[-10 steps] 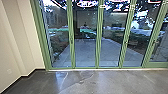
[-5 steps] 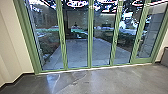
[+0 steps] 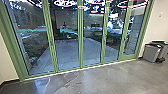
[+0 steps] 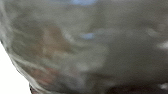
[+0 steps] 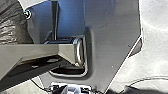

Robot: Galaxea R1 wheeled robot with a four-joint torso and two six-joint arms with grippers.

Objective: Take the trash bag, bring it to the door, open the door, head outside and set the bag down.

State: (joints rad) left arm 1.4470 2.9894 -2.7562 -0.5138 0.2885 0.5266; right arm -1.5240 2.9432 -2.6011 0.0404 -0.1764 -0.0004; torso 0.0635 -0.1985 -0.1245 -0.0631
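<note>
Close against the left wrist camera is the trash bag (image 4: pixel 120 50), a translucent grey-brown plastic with reddish and pale contents showing through. In the right wrist view a crinkled part of the bag (image 5: pixel 11 22) lies beside the robot's own dark plate and bar. How the bag is held is hidden. The glass door (image 3: pixel 66 42), one of several tall panes in green frames, stands shut across the head view, with dark handles on some frames. Neither gripper's fingers can be made out.
A grey bin (image 3: pixel 151 53) stands against the right wall, with another bin (image 3: pixel 162 47) beside it. The polished floor (image 3: pixel 100 80) runs up to the door sill. Beyond the glass lie a paved path (image 3: pixel 75 51) and planting. A pale wall (image 3: pixel 7 60) stands at the left.
The camera has turned to the right, so the glass front sits further left in the head view. The bins at the right wall have come into view.
</note>
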